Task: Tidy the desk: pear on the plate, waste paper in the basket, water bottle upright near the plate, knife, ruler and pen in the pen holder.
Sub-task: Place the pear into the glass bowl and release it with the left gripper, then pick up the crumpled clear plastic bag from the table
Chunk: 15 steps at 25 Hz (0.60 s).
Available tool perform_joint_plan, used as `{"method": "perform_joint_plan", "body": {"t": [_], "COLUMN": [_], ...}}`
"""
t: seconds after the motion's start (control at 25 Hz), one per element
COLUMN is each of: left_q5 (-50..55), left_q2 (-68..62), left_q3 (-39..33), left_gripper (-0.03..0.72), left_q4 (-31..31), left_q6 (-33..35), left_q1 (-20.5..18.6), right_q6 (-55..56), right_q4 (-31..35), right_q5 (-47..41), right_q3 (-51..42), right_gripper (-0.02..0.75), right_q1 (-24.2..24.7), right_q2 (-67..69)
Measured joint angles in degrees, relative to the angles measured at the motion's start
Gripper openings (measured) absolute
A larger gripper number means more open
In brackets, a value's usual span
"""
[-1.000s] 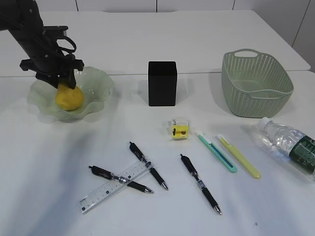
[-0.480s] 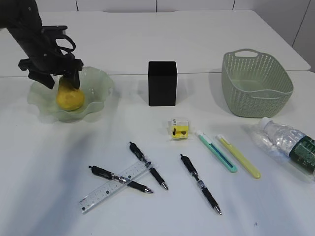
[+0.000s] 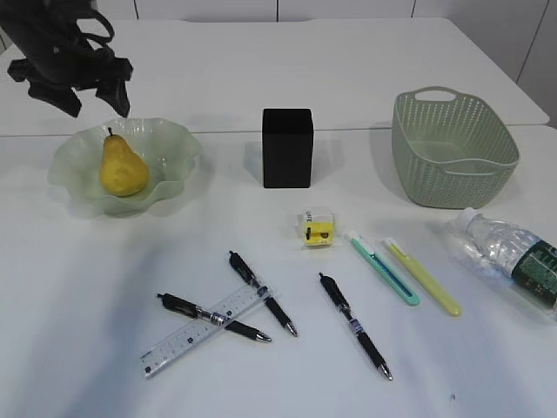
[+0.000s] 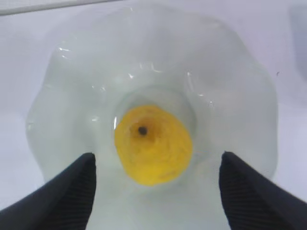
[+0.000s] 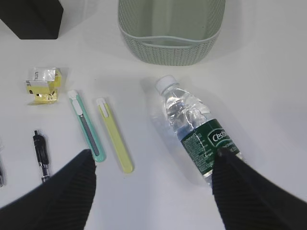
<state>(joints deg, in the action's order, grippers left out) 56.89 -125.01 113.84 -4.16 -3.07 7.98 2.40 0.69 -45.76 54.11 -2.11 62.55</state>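
Pear upright in plate. Left tool open above, arm cropped by frame edge. Right tool open; base of water bottle hidden behind finger.

The plate looks like translucent pale green glass, glossy, with bright glints along its wavy rim. The pear, at its centre, has matt yellow, faintly dimpled skin. The basket, at 12 o'clock in the right wrist view, is matt sage plastic with a woven texture. The water bottle is clear, crinkled plastic with a glossy dark label. The desk is smooth, white, slightly shiny.
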Motion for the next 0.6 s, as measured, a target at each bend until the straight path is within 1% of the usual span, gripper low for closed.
{"method": "perform_joint_plan", "body": {"t": [0.24, 0.44, 0.6], "left_q5": [5.34, 11.43, 12.77], "left_q2": [6.38, 9.78, 12.79], "left_q3": [0.00, 0.00, -1.61], "left_gripper": [0.569, 0.569, 0.569], "left_q4": [2.04, 2.80, 3.74], "left_q6": [0.00, 0.00, 0.63], "left_q1": [0.00, -0.09, -0.09], "right_q6": [0.00, -1.19, -3.39], "right_q4": [0.59, 2.85, 3.47], "right_q5": [-0.11, -0.73, -1.95], "right_q3": [0.00, 0.00, 0.00], "right_gripper": [0.557, 0.557, 0.557], "right_q1": [0.00, 0.00, -2.11], "right_q2": [0.00, 0.00, 0.00]}}
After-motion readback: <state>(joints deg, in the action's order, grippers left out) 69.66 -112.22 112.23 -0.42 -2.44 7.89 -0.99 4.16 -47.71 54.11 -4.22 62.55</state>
